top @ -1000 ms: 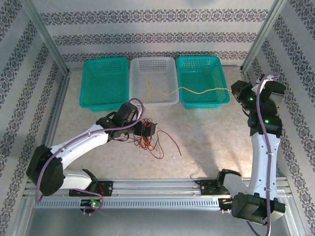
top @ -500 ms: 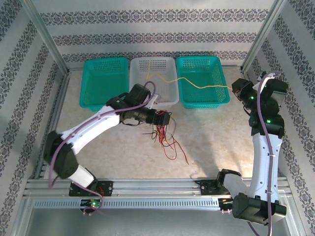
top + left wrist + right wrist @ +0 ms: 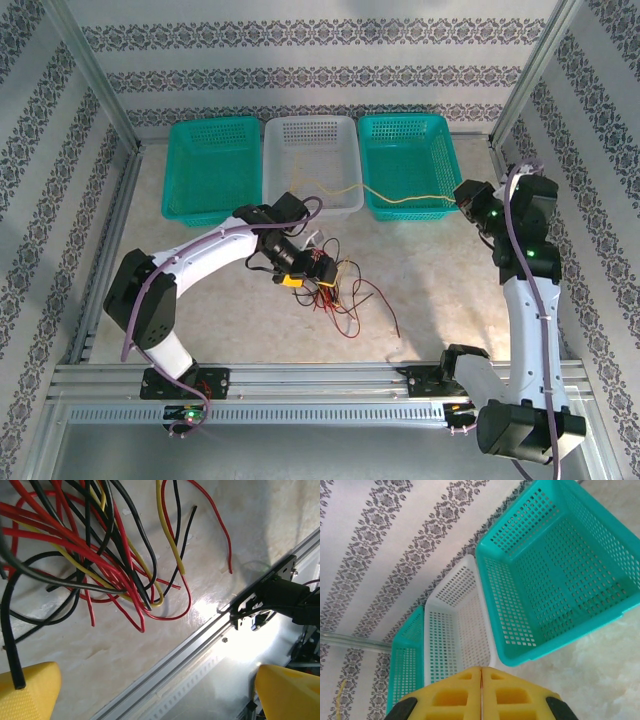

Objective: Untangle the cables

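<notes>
On pale marbled desk (image 3: 440, 270), within striped wallpaper walls (image 3: 300, 75): tangled cables (image 3: 338, 292) beside wide-spread left end effector (image 3: 303, 272); right end effector (image 3: 465, 198) pinching yellow cable (image 3: 410, 198).

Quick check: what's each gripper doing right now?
The left gripper is open, holding nothing; the tangled cables lie just ahead of it.
The right gripper is closed, pinching the end of the yellow cable.

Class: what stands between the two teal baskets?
The white basket, in the top view; a yellow cable lies across its front.
</notes>
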